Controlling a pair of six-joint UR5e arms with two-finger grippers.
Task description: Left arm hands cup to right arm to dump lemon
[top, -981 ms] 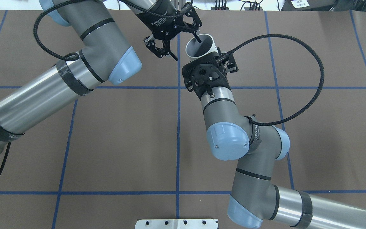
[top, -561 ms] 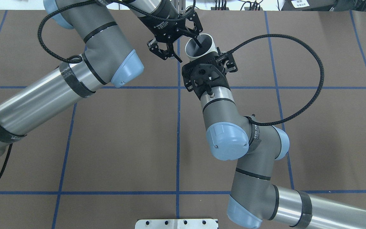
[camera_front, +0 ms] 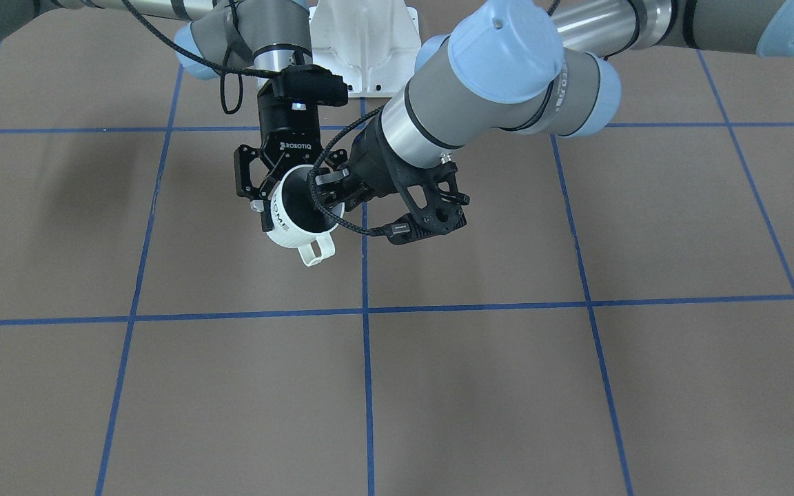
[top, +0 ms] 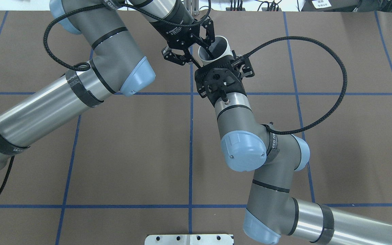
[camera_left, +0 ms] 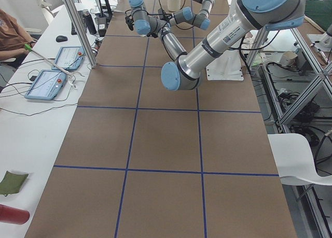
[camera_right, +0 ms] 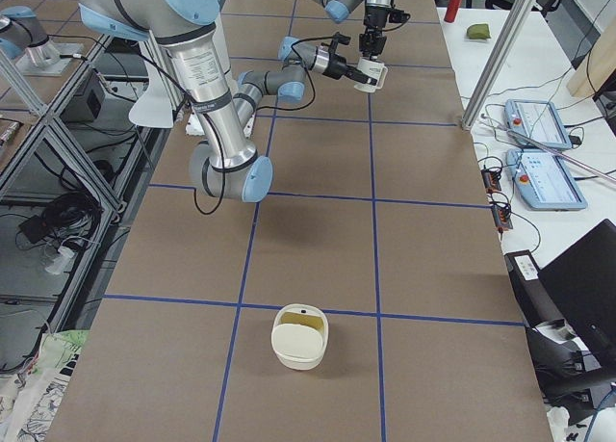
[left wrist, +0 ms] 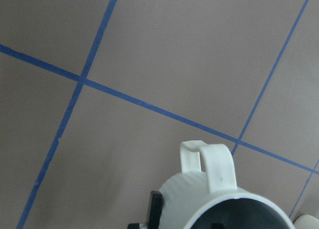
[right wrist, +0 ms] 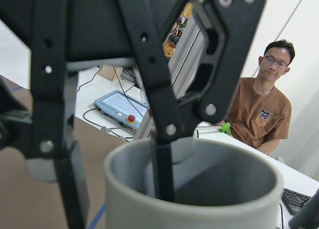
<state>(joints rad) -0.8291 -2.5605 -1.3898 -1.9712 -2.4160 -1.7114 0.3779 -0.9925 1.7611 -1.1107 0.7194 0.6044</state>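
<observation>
The white cup (camera_front: 292, 222) hangs above the table, tilted, with its handle pointing away from the robot. My right gripper (camera_front: 285, 196) is shut on its body from the side. In the overhead view the cup (top: 228, 46) sits just beyond the right gripper (top: 222, 61). My left gripper (top: 203, 58) is open and straddles the rim. In the right wrist view one of its fingers (right wrist: 163, 179) is inside the cup (right wrist: 199, 209) and the other is outside with a gap. The left wrist view shows the cup's handle (left wrist: 212, 164). No lemon shows in the cup.
A white container (camera_right: 300, 341) with something yellowish inside sits on the table near its end on my right. Tablets (camera_right: 541, 126) lie on a side bench, where an operator (right wrist: 264, 114) sits. The brown table (top: 131, 143) has blue tape lines.
My left gripper has shifted toward the right gripper. Its inner finger now reaches deeper into the cup. The right arm and the cup have stayed still.
</observation>
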